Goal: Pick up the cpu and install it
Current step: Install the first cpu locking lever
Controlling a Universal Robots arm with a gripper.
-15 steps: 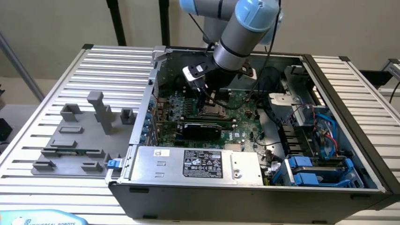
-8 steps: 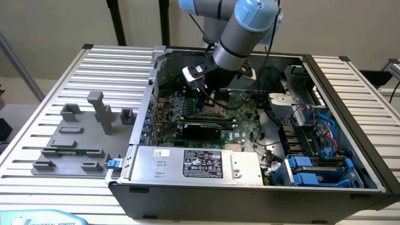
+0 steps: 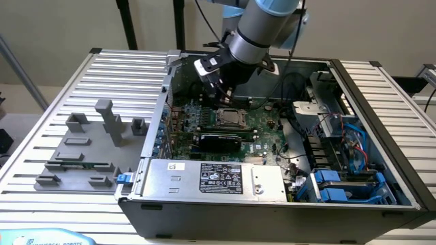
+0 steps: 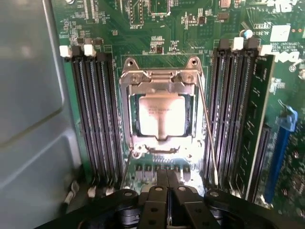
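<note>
Already the cpu [image 4: 162,113] lies flat inside the metal socket frame [image 4: 161,80] on the green board [image 4: 157,28], between rows of dark memory slots [image 4: 95,119]. Close above it hangs the gripper [image 4: 167,188], fingers pressed together and holding nothing.

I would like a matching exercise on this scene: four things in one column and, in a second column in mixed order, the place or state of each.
Column A
1. cpu
2. gripper
3. grey fixture blocks
4. power supply

Column B
a. on the slatted table, outside the computer case
b. jaws shut, over the motherboard
c. inside the socket frame, between the memory slots
d. in the case, along its near wall in the exterior view

Pairs: 1-c, 2-b, 3-a, 4-d
</note>
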